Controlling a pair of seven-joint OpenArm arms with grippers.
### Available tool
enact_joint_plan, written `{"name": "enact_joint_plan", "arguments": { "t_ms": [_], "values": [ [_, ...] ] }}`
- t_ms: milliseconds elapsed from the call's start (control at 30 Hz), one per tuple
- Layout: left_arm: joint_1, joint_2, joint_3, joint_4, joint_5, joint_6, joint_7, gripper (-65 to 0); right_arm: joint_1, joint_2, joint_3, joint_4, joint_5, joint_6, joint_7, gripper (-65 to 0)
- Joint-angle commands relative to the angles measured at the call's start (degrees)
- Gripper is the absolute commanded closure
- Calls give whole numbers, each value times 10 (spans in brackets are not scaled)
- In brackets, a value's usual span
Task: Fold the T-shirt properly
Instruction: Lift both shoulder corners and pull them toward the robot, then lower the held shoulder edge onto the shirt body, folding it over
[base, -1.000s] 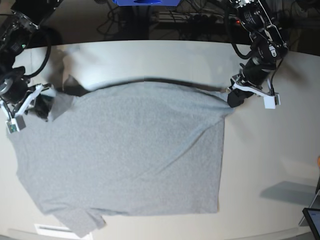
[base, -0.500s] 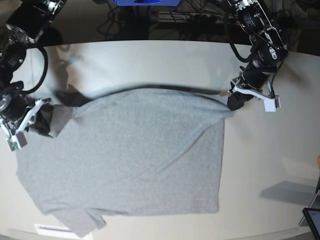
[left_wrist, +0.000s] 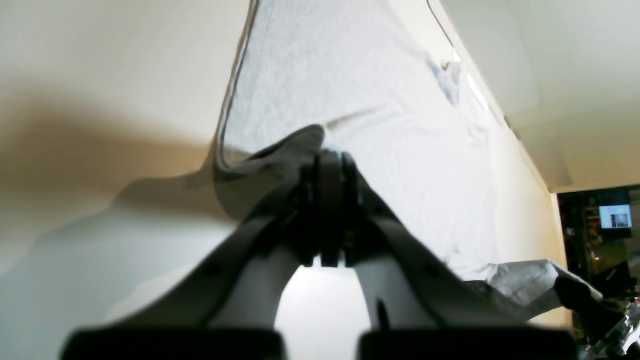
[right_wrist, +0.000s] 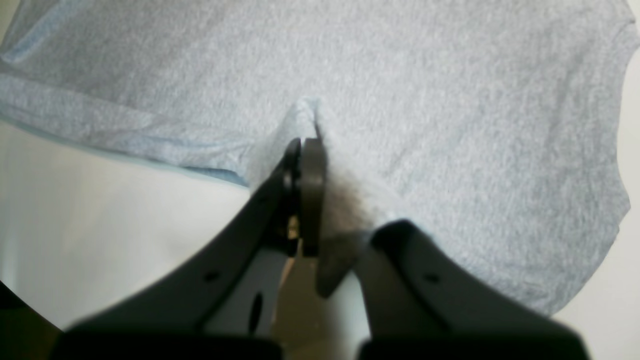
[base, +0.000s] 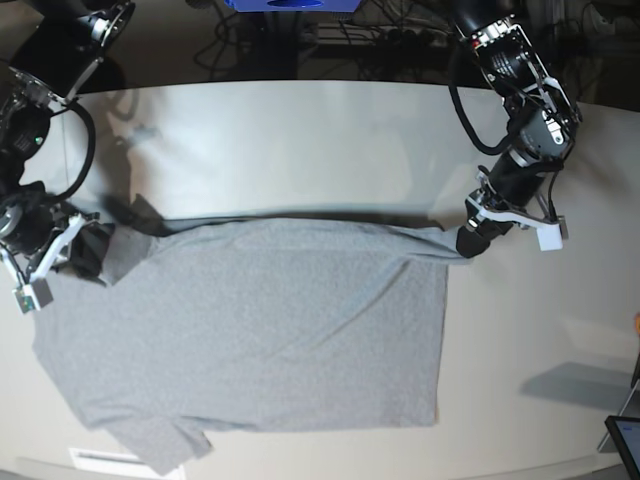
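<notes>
T-shirt (base: 270, 330): spread plain-side up across the bench (base: 300, 130) — near edge
Left gripper (base: 468, 243): pinching its far corner
Right gripper (base: 85, 250): pinching the opposite corner

— Where is free room lying now?

— The table (base: 300, 130) is lying bare behind the T-shirt (base: 260, 330), and also on the side of the left gripper (base: 470, 240), toward the dark tablet corner (base: 625, 440).

— What is blocking?

— The cloth is covering the middle, stretching between the left gripper and the right gripper (base: 85, 250); cables (base: 390, 35) are crowding the far edge.
</notes>
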Motion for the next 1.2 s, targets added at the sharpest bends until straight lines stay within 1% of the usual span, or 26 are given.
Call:
{"name": "enact_joint_plan", "arguments": {
  "t_ms": [0,67,100,167,233,300,433,500,567,633,700,800,900,933,1000,1067,1167],
  "values": [
    [-11,-3,-1,2,-12,-2,-10,0,18,18,1,8,12,1,15,0],
    [-14,-3,-1,-11,-12,-2,-11,0,18,29,-16,3,12,1,17,0],
    [-14,-3,-1,-15,-12,0,-15,0,22,29,-20,-2,12,1,17,0],
    [-14,-4,-1,-20,-12,0,-42,0,31,32,-23,-15,12,1,17,0],
    [-14,-5,-1,-31,-12,0,-55,0,33,40,-30,-28,12,1,20,0],
    [-24,-7,-1,-53,-11,0,-58,0,36,40,-31,-39,12,1,36,0],
    [-38,-18,-1,-99,-13,0,-59,0,48,42,-31,-67,12,1,42,0],
    [-44,-19,-1,-105,-14,0,-70,0,58,51,-33,-84,12,1,42,0],
    [-50,-20,-1,-110,-14,0,-82,0,69,60,-58,-100,12,1,49,0],
    [-54,-20,-1,-111,-11,0,-82,0,74,73,-88,-109,12,1,66,0],
    [-54,-20,-1,-111,-11,0,-82,0,75,76,-108,-116,12,1,84,0],
    [-55,-20,-1,-117,-11,0,-82,0,91,84,-130,-149,12,1,97,0],
    [-58,-22,-1,-137,-11,0,-82,0,104,87,-139,-178,12,1,99,0],
    [-58,-27,-1,-145,-11,0,-82,0,108,89,-147,-184,12,1,100,0],
    [-57,-30,1,-151,-11,0,-82,0,116,90,-170,-189,12,1,119,0],
    [-56,-30,4,-150,-14,0,-82,0,122,108,-198,-189,12,1,137,0],
    [-56,-31,1,-150,-14,0,-81,0,144,113,-242,-203,12,1,153,0]
  ]
}}
